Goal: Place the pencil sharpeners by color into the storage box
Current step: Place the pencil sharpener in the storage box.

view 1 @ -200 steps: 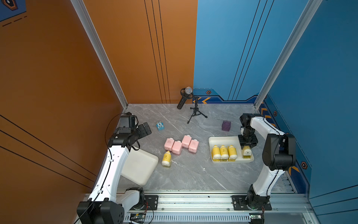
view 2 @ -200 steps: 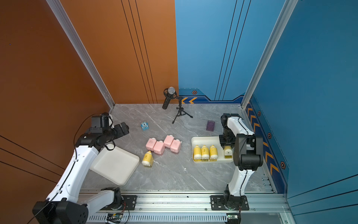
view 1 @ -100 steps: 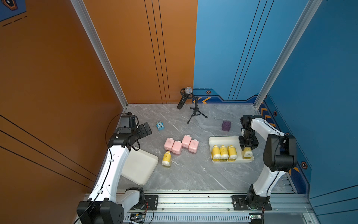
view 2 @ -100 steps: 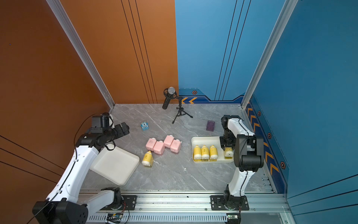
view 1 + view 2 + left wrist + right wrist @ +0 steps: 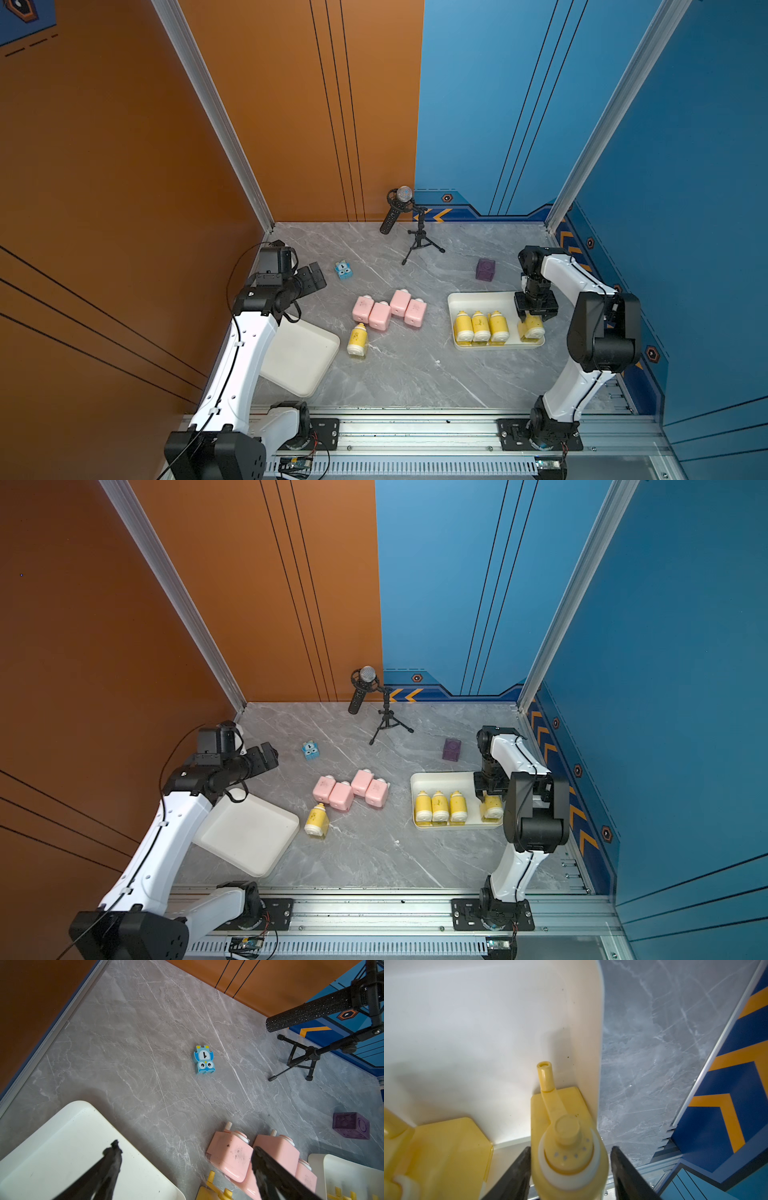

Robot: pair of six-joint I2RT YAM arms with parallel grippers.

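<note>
Left jaws wide, empty; right jaws parted round yellow sharpener (image 5: 566,1159), not gripping; base cut off.

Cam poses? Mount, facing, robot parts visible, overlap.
Top views: high over the front rail, looking down toward the back wall; left arm and right arm show whole.
Left wrist: on the left arm, facing down past its fingers at the blue cube and pink sharpeners.
Right wrist: facing down past its fingers onto a yellow sharpener in the storage box.
Shared: pink sharpeners, left wrist and both top views.
</note>
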